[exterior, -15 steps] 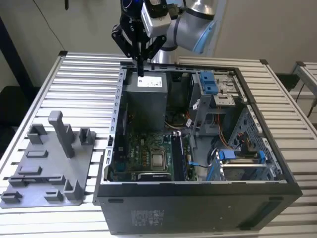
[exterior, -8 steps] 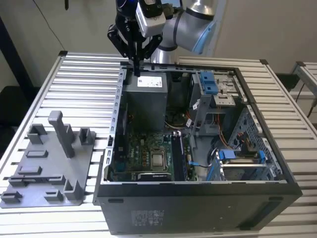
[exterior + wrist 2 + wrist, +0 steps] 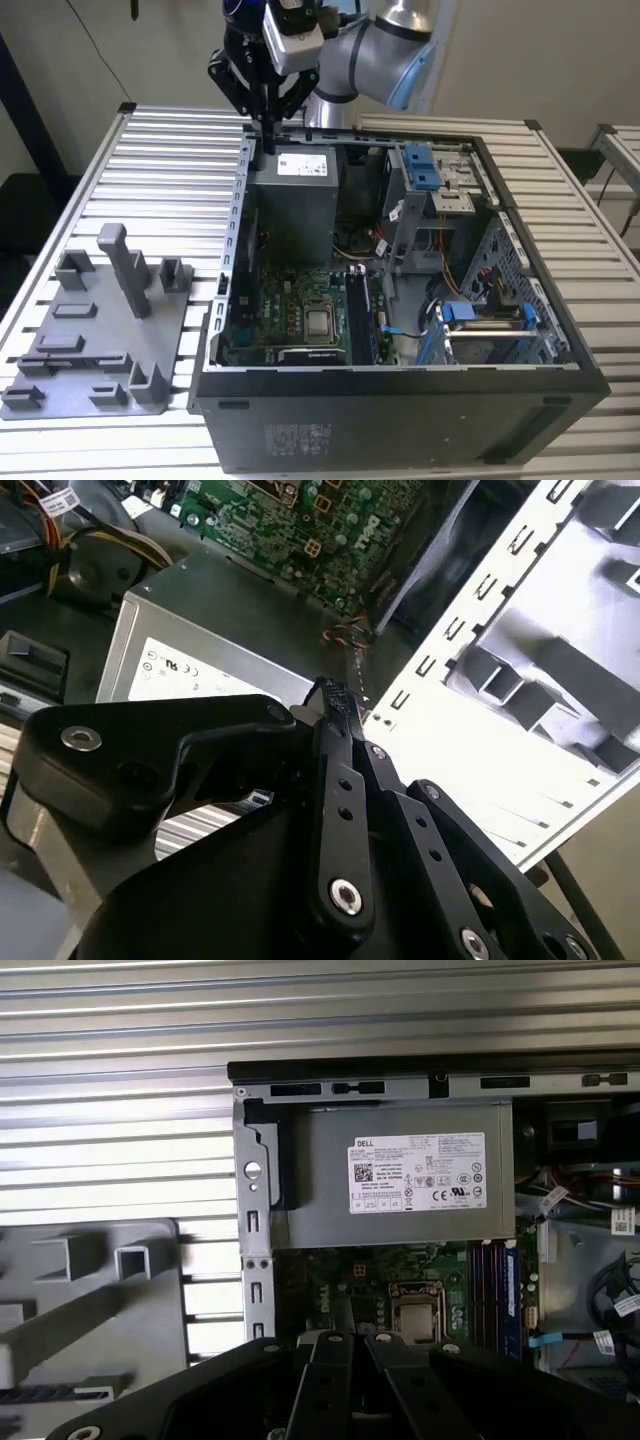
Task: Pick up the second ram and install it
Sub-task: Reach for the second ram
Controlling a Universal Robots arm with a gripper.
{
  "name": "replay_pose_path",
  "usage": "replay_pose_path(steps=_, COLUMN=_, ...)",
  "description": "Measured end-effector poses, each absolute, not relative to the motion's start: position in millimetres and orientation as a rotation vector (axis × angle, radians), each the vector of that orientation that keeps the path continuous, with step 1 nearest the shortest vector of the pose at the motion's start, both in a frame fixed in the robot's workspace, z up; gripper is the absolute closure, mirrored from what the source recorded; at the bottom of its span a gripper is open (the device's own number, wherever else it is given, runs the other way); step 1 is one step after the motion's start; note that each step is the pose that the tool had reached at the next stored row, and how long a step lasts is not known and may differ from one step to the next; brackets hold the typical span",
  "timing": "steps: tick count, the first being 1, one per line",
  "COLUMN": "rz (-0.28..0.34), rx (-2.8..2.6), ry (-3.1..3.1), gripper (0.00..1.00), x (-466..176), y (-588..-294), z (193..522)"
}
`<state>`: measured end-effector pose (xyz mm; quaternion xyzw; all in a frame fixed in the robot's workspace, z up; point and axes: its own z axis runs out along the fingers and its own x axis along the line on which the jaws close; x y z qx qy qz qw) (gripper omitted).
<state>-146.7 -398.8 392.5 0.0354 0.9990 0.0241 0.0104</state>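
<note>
Pincer: the pincer (image 3: 268, 125) is seen closed and pointed downward, its fingers (image 3: 340, 780) drawn together on nothing.
Second ram: the second ram (image 3: 268, 142) is not held between the fingers.
Power supply: the grey power supply (image 3: 400, 1175) is found directly beneath the pincer, close to the fingertips.
Motherboard: the green motherboard (image 3: 290, 315) is laid lower than the pincer, beyond the power supply. The memory slots (image 3: 490, 1280) on it are well apart from the pincer.
Case: the black case (image 3: 400, 410) is laid on its side with its interior exposed. Its rear edge is just under the pincer.
Fixture tray: a grey fixture tray (image 3: 90, 340) with upright posts is set on the slatted table (image 3: 170, 150), well apart from the pincer, toward the exterior view's left.
</note>
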Motion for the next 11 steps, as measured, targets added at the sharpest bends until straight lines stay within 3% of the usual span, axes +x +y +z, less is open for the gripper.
replay_pose_path(steps=11, rz=0.075, rx=0.110, ry=3.118, gripper=0.89, x=-157.8, y=-398.8, z=392.5)
